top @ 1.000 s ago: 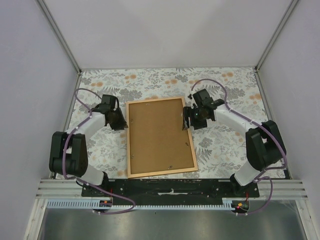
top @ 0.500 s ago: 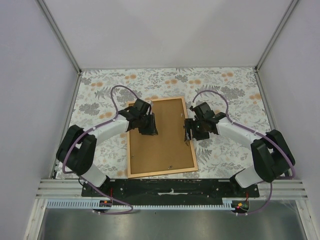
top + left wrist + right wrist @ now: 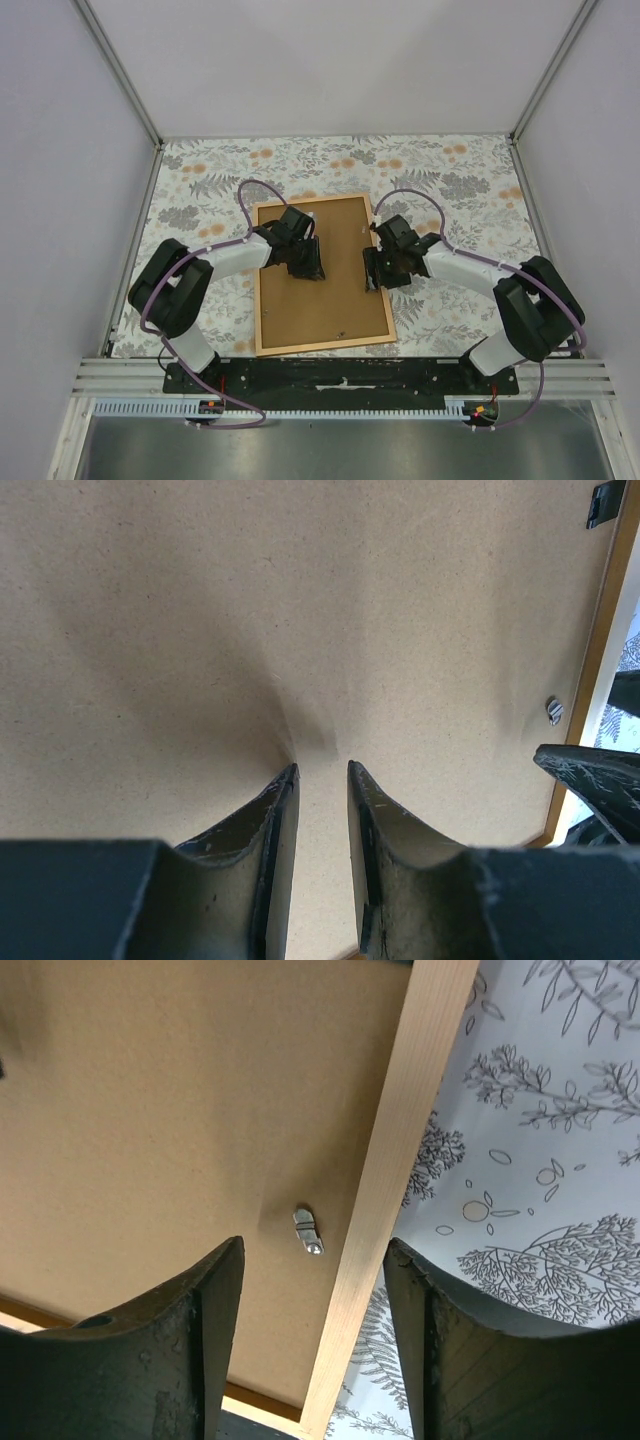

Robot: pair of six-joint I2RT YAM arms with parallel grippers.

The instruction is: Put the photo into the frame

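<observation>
The frame [image 3: 258, 290] lies face down on the floral cloth, with a brown backing board [image 3: 335, 295] filling it. The photo is hidden. My left gripper [image 3: 310, 264] is over the upper middle of the board; in the left wrist view its tips [image 3: 322, 767] touch the board [image 3: 250, 600], a narrow gap apart, with nothing between them. My right gripper [image 3: 372, 270] is open and straddles the frame's right rail [image 3: 400, 1130]. A small metal turn clip [image 3: 308, 1230] sits on the board just ahead of its tips [image 3: 313, 1242].
The floral cloth [image 3: 450, 180] covers the table around the frame. Grey walls and metal posts enclose the back and sides. More clips show on the board's edge [image 3: 553, 710]. The right gripper's finger [image 3: 595, 770] appears in the left wrist view.
My left arm has swung from left of the frame onto the backing board and moved further toward its middle. My right gripper has lowered and shifted slightly down along the right rail.
</observation>
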